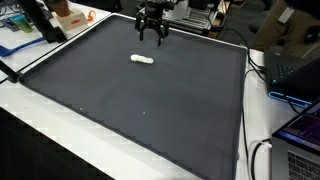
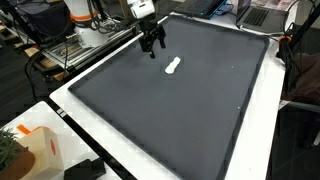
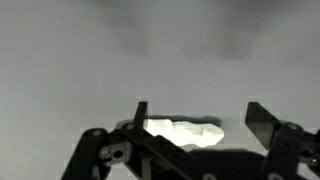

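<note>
Gripper (image 1: 152,38) is open, nothing held, hovering over dark mat (image 1: 150,110) nr its far edge. White piece (image 1: 142,60) lies flat on mat close by, not touching. I'd centre jaws across its short side, lower slowly & close gently.

A large mat (image 1: 140,110) covers most of a table (image 1: 30,98), leaving a bare strip of tabletop around its edges. A small object (image 1: 143,60) lies on the mat, toward its far edge in an exterior view. The gripper (image 1: 152,40) hangs above the mat just behind the object, between it and that far edge. In the wrist view the object sits below the gripper, with one of the fingers (image 3: 141,115) on each side. A laptop (image 1: 300,135) rests on the table to the right of the mat. A box (image 2: 40,150) stands off the mat, beyond a corner.
</note>
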{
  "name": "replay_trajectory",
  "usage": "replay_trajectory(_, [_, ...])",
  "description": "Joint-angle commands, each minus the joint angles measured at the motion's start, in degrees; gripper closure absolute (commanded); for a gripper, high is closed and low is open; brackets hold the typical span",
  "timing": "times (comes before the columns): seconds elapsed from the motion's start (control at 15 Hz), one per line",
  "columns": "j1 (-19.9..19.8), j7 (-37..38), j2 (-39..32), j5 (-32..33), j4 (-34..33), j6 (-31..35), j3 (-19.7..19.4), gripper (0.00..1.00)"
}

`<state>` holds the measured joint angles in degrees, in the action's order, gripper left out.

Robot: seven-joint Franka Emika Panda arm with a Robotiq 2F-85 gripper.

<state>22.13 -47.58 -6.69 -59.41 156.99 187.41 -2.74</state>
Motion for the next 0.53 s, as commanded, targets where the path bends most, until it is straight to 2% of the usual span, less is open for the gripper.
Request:
replay_trajectory(0.0, [2.46, -1.24, 3.59, 1.6, 0.6, -4.45, -3.12, 0.0])
replay_trajectory(0.13, [2.91, -1.22, 6.34, 2.73, 0.3, -7.36, -3.59, 0.0])
replay_trajectory(0.2, [3.0, 1.85, 10.07, 5.4, 2.87, -7.76, -3.47, 0.0])
replay_trajectory(0.27, [2.11, -0.23, 3.96, 2.41, -0.29, -4.9, -2.32, 0.0])
replay_trajectory(0.47, [2.4, 0.28, 7.68, 3.47, 0.7, -6.27, -2.44, 0.0])
